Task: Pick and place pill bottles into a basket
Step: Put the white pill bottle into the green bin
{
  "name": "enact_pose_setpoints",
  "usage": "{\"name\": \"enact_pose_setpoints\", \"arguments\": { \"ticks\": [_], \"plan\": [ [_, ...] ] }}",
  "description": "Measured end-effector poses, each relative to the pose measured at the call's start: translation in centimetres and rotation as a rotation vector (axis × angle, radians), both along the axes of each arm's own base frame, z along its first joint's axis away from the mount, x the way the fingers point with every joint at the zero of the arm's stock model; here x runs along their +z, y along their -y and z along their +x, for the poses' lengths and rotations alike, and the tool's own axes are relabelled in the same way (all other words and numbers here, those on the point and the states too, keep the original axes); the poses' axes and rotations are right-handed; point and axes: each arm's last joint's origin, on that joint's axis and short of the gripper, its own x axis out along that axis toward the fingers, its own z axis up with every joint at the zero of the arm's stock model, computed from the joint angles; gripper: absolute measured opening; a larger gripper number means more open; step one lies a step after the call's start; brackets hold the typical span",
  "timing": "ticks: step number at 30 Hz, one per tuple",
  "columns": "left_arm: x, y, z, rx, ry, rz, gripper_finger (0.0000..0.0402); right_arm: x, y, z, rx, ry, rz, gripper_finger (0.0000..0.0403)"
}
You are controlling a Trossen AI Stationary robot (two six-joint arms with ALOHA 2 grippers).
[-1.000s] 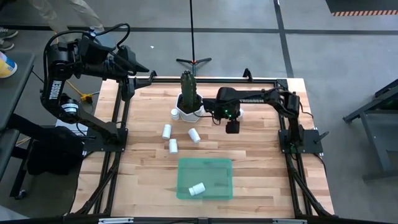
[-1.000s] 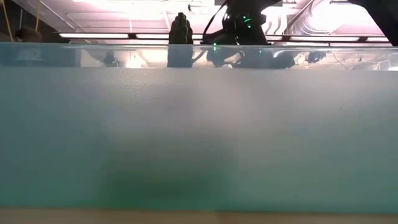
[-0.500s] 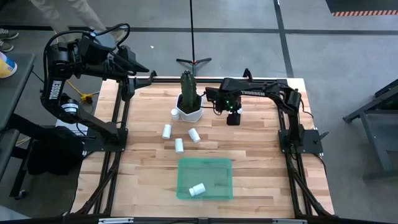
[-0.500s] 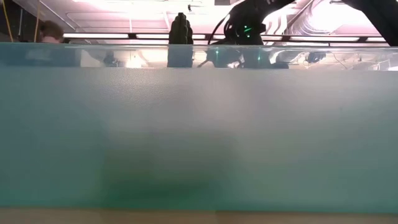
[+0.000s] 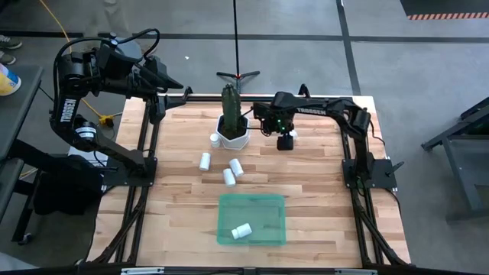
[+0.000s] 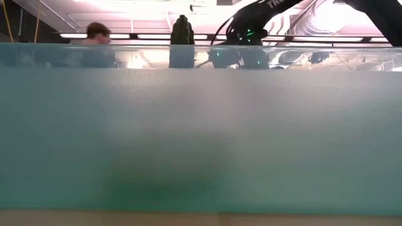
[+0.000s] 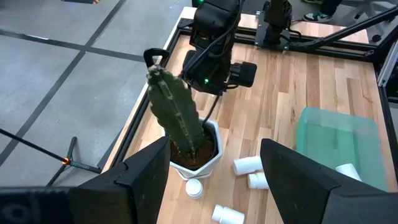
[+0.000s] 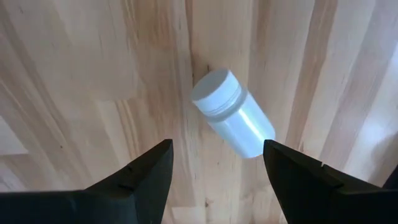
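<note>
One pill bottle (image 5: 242, 231) sits in the basket (image 5: 263, 202); others lie on the counter (image 5: 321, 191). Right pincer (image 8: 216, 146) hangs apart over one; left pincer (image 7: 216, 143), also apart, waits upper left.

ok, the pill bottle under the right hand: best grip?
The pill bottle lies on its side, cap angled away. With the open right hand directly above, I'd come straight down and close across the cylindrical body, fingers square to its long axis, below the cap.
</note>
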Motion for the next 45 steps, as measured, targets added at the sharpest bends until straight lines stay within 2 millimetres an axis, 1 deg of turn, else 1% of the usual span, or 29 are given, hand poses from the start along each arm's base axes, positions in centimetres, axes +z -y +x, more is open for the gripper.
{"name": "enact_pose_setpoints", "arguments": {
  "ticks": [8, 12, 21, 37, 41, 45],
  "plan": [
    [0.0, 0.0, 0.0, 0.002, 0.001, -0.002, 0.0281, -2.4, 0.8, -1.9, -0.041, -0.084, 0.039, 0.0241],
    [0.0, 0.0, 0.0, 0.002, 0.001, -0.002, 0.0281, -3.0, 1.1, -2.3, -0.055, -0.096, 0.047, 0.0241],
    [0.0, 0.0, 0.0, 0.007, 0.003, -0.008, 0.0281, -3.2, 1.3, -1.8, -0.037, -0.035, 0.045, 0.0241],
    [0.0, 0.0, 0.0, 0.022, 0.009, -0.028, 0.0281, -3.4, 1.2, -1.5, -0.050, 0.020, 0.092, 0.0241],
    [0.0, 0.0, 0.0, 0.023, 0.009, -0.029, 0.0281, -3.9, 1.1, -1.7, -0.054, 0.019, 0.093, 0.0241],
    [0.0, 0.0, 0.0, 0.023, 0.009, -0.029, 0.0281, -4.9, 0.9, -2.2, -0.059, 0.002, 0.098, 0.0241]
  ]
}}
